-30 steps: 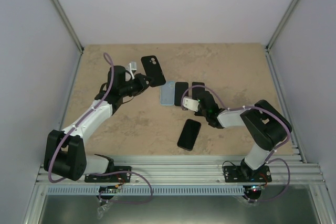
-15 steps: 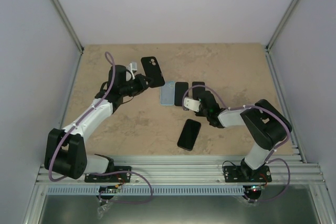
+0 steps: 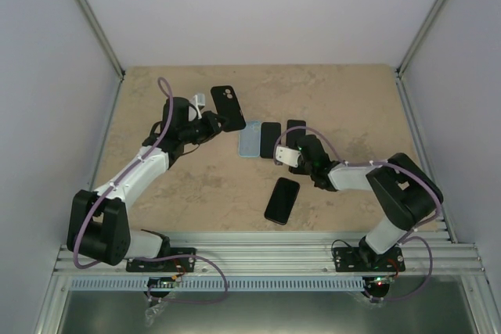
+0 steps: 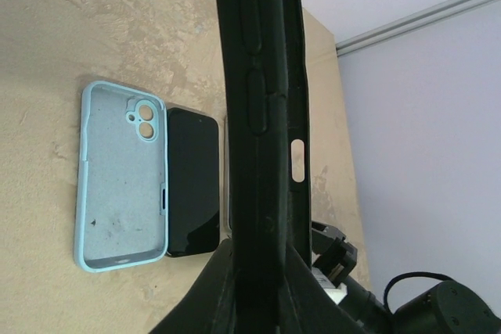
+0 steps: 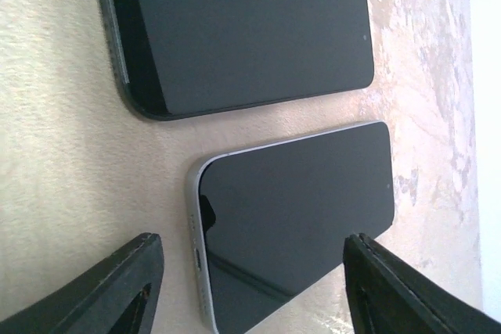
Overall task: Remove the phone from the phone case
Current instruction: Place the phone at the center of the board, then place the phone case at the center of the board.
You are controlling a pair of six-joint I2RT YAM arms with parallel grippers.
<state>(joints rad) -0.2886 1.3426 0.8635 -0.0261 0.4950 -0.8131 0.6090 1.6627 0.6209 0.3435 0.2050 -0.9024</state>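
My left gripper point(image 3: 210, 121) is shut on a black phone case point(image 3: 227, 106) and holds it raised above the table. In the left wrist view the phone case point(image 4: 262, 107) stands edge-on between my left gripper point(image 4: 262, 275) fingers, and light shows through its side slot. A silver-edged phone point(image 5: 301, 209) lies flat, screen up, on the table. My right gripper point(image 5: 252, 248) is open just above its near end, one finger on each side, touching nothing. From above, my right gripper point(image 3: 291, 149) hovers at the near end of this phone point(image 3: 296, 131).
An empty light blue case point(image 3: 249, 140) and a dark phone point(image 3: 270, 138) lie left of the silver-edged one. Both show in the left wrist view, blue case point(image 4: 121, 177) and dark phone point(image 4: 193, 181). Another black phone point(image 3: 282, 199) lies nearer the arm bases.
My right gripper's jaws have spread apart, leaving the silver-edged phone lying free on the table. The left gripper still holds the black case, shifted only slightly.
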